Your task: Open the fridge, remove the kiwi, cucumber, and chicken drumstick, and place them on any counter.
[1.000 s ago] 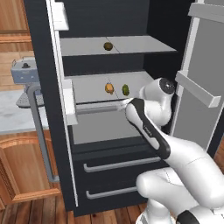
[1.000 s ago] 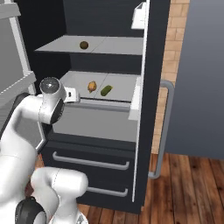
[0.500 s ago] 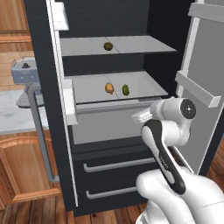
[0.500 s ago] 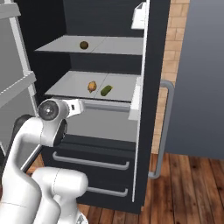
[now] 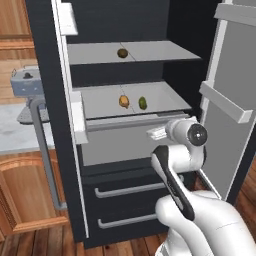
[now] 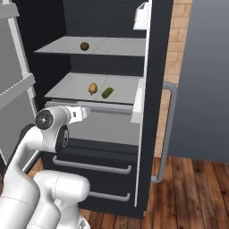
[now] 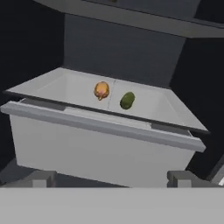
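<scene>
The black fridge stands with both doors open. The kiwi lies on the upper shelf. On the shelf below, the orange-brown chicken drumstick sits just left of the green cucumber. My gripper is open and empty. It hovers in front of the pale grey bin under that shelf, short of both items and pointing into the fridge. The marble counter lies left of the fridge.
The open right door with its shelf rail stands close beside my arm. The left door carries a grey bar handle. A coffee machine sits on the counter. Two black drawers with bar handles lie below the bin.
My wrist has dropped from middle-shelf height to the level of the bin front and swung toward the right door. The jaws stayed open. The food has not moved.
</scene>
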Motion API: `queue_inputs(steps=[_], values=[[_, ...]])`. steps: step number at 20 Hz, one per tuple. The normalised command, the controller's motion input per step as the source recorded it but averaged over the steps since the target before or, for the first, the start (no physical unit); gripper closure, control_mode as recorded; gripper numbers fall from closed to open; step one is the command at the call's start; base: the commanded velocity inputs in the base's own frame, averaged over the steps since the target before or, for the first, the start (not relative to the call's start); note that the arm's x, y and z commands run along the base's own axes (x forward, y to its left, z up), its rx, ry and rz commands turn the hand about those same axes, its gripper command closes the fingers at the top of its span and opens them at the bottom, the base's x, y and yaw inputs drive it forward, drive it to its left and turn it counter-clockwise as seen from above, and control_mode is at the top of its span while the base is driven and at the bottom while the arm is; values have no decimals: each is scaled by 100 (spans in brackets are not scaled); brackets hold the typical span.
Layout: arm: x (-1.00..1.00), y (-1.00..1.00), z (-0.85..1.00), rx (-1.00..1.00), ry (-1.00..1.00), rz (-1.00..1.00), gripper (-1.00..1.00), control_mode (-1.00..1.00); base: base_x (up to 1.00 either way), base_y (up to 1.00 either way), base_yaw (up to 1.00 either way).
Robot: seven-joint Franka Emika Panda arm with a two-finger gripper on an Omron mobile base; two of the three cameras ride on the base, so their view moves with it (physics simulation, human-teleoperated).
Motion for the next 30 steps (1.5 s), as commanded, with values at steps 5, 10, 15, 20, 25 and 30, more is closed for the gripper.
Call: queue_inputs(steps=[5, 10, 15, 20, 25, 30], values=[[0, 0, 0, 0, 0, 0, -100, 100, 82, -1, -17], [0, 0, 0, 0, 0, 0, -100, 100, 100, 0, -5], [0, 0, 0, 0, 0, 0, -100, 100, 98, 0, 0], [-9, 4, 12, 0, 0, 1, -100, -100, 31, 0, 0], [-76, 40, 89, 0, -4, 8, -100, -100, 0, 0, 0], [-47, 55, 100, 0, 6, 6, -100, -100, 0, 0, 0]])
